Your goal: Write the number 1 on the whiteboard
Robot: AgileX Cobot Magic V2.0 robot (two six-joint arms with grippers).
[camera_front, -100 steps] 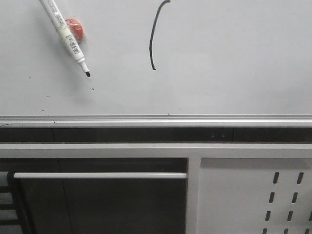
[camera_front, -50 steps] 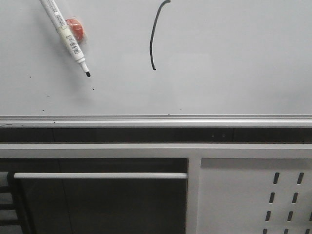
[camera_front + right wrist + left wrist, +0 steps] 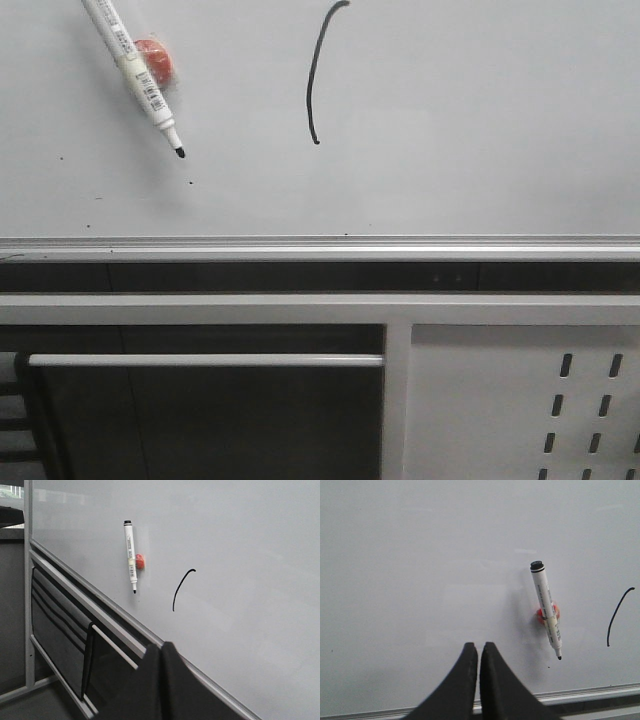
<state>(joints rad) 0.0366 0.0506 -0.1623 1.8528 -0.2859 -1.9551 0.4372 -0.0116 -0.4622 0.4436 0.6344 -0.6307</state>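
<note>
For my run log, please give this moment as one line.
number 1: drawn on whiteboard | marker: uncapped, on board beside stroke, ungripped | left gripper: shut, empty | right gripper: shut, empty

The left gripper (image 3: 479, 652) has its two dark fingers pressed together, holding nothing. The right gripper (image 3: 161, 652) is likewise closed and empty. Neither arm shows in the front view.

The front view's top edge crops the marker (image 3: 133, 75) and the number 1 (image 3: 316, 75).

One marker (image 3: 131, 68), one stroke (image 3: 318, 75)
</note>
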